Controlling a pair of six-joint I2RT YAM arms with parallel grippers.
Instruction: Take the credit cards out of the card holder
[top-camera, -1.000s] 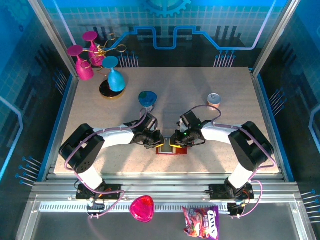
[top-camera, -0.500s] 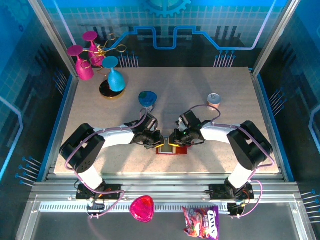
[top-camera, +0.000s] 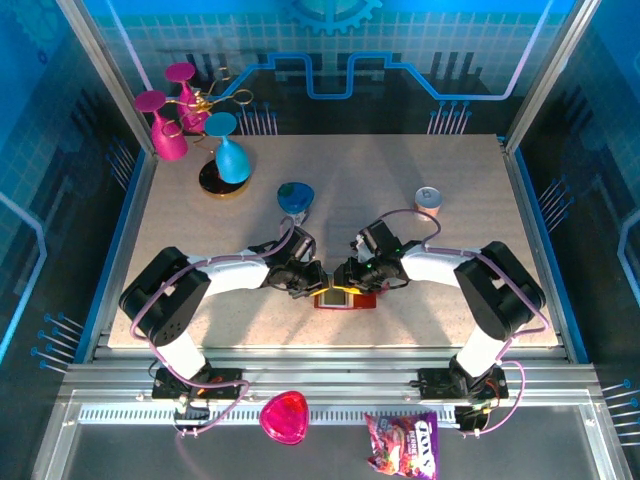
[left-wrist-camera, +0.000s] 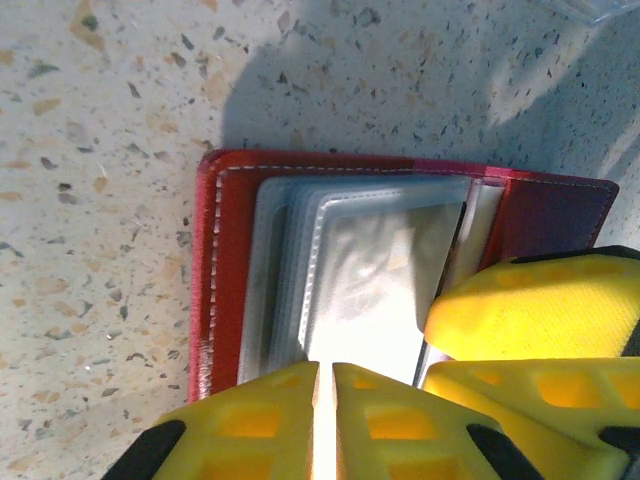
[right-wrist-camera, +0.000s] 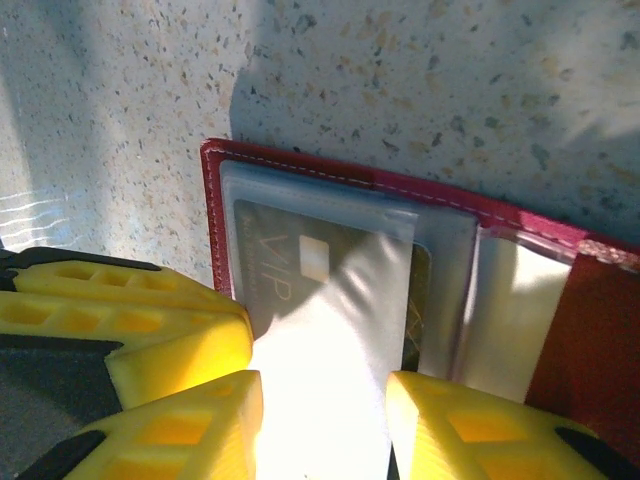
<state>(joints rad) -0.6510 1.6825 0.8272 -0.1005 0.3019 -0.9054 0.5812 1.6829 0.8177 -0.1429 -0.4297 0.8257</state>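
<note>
Dark red leather-like bifold card holder (top-camera: 345, 297) lies open on speckled surface (top-camera: 400, 200), front centre. Left fingers (left-wrist-camera: 250, 420) clenched at its edge. Right fingers (right-wrist-camera: 470, 430) released, straddling dark rectangular card (right-wrist-camera: 290, 265) in clear sleeve. Advise: pin cover, nip card edge only, draw straight.

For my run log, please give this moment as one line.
left gripper: shut on wallet sleeve | right gripper: open around a sleeve | dark card: inside its pocket

The right gripper (right-wrist-camera: 320, 405) is seen with its yellow fingers (right-wrist-camera: 170, 430) parted, a glaring clear sleeve (right-wrist-camera: 320, 350) being framed between them. Just ahead, the open red card holder (right-wrist-camera: 585, 340) is laid on the speckled table (right-wrist-camera: 450, 80), with a dark VIP card (right-wrist-camera: 290, 265) tucked in its pocket.
</note>
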